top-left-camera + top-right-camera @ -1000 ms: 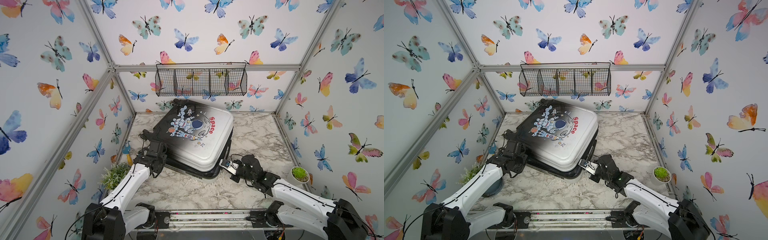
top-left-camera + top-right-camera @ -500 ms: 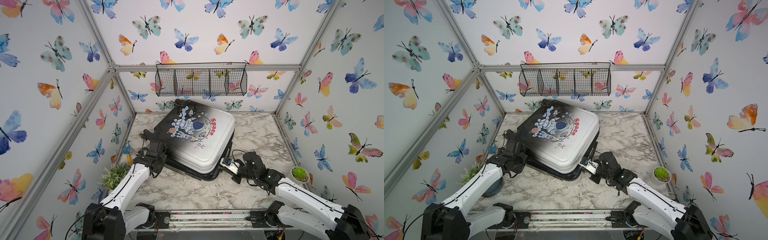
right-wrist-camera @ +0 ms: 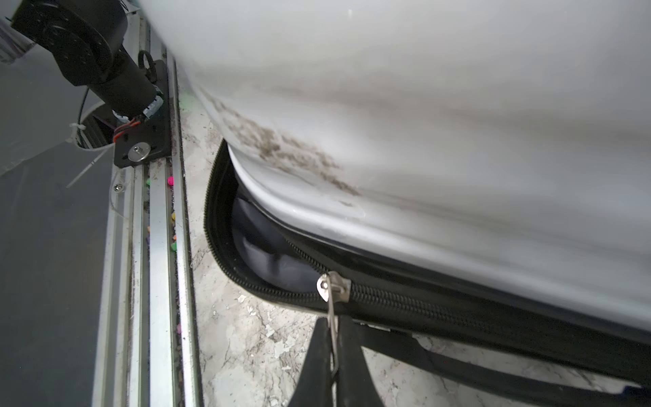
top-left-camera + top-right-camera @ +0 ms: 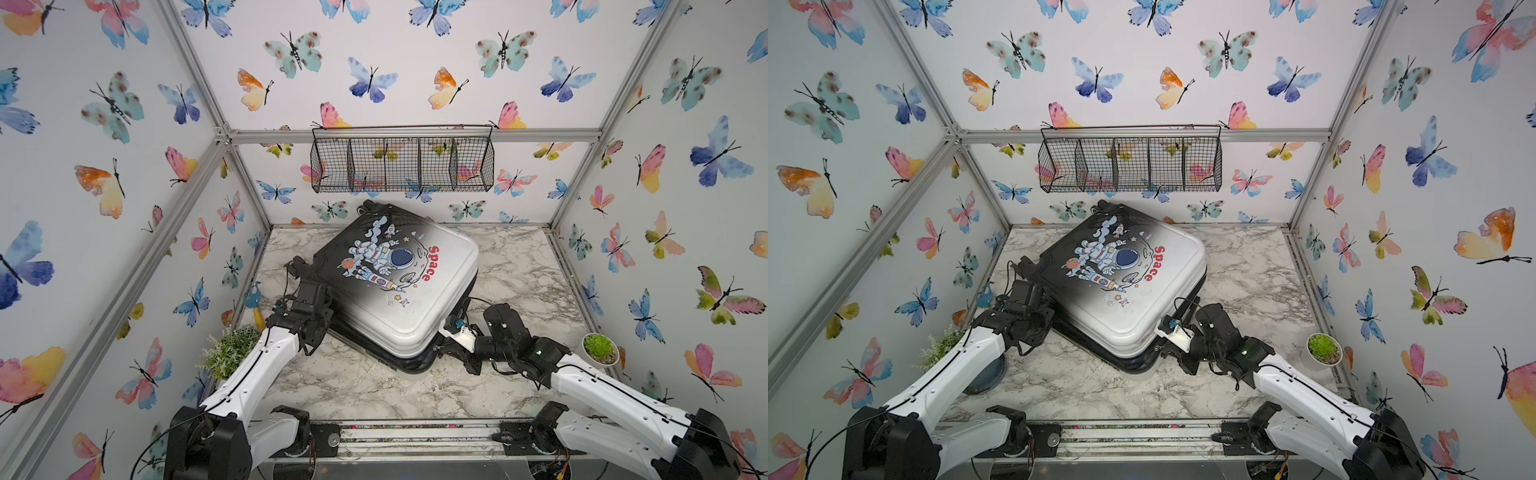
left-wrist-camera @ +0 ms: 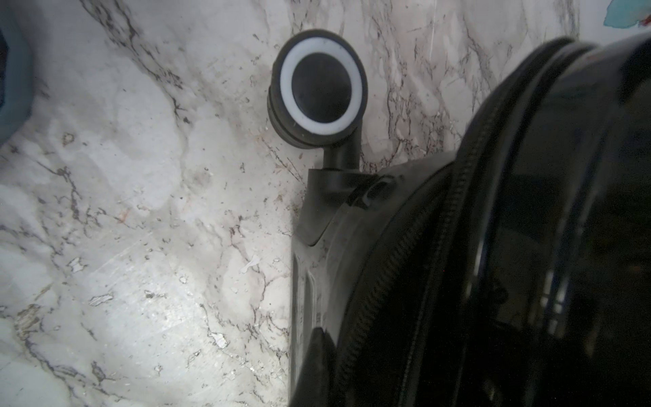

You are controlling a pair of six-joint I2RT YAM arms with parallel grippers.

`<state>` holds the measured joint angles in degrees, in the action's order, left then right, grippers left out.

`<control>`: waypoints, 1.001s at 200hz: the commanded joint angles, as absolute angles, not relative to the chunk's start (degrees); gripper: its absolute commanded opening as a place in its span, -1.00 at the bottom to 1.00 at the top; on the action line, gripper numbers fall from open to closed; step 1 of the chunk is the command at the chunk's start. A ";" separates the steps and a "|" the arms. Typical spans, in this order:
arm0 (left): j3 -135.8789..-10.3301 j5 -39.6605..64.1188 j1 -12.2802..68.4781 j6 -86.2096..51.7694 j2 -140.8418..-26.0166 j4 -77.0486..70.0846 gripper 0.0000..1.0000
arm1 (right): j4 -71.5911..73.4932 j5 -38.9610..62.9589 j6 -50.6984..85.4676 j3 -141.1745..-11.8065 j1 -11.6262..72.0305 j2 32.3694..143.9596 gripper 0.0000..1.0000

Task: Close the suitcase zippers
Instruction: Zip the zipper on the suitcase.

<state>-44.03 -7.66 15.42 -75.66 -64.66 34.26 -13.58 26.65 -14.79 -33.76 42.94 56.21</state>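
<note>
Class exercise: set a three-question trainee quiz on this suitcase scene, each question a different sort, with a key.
1. True or false: the right gripper is shut on the zipper pull.
2. The suitcase lies: A in a wire basket; B print-up on the table; C upright on its wheels.
3. Fill in: the unzipped gap shows grey ____.
Key: 1 true; 2 B; 3 lining.

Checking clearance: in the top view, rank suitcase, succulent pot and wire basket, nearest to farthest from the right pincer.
1. suitcase, its zipper pull in the right pincer.
2. succulent pot, off to the right.
3. wire basket, hung at the back.
</note>
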 commanded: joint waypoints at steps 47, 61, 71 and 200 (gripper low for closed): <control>-45.32 -5.65 17.67 -79.36 -60.69 28.48 -1.00 | -12.71 22.83 -14.20 -40.43 44.36 57.27 -0.92; -44.45 -6.32 17.67 -79.67 -58.85 29.64 -1.00 | -14.57 21.04 -15.51 -42.51 41.99 59.21 -0.92; -43.92 -6.93 17.58 -79.72 -57.49 30.25 -1.00 | -15.76 21.87 -15.93 -43.74 40.13 60.30 -0.92; -42.26 -8.39 26.05 -95.76 -52.14 35.79 -1.00 | -22.52 15.09 -8.21 -45.79 50.11 58.75 -0.93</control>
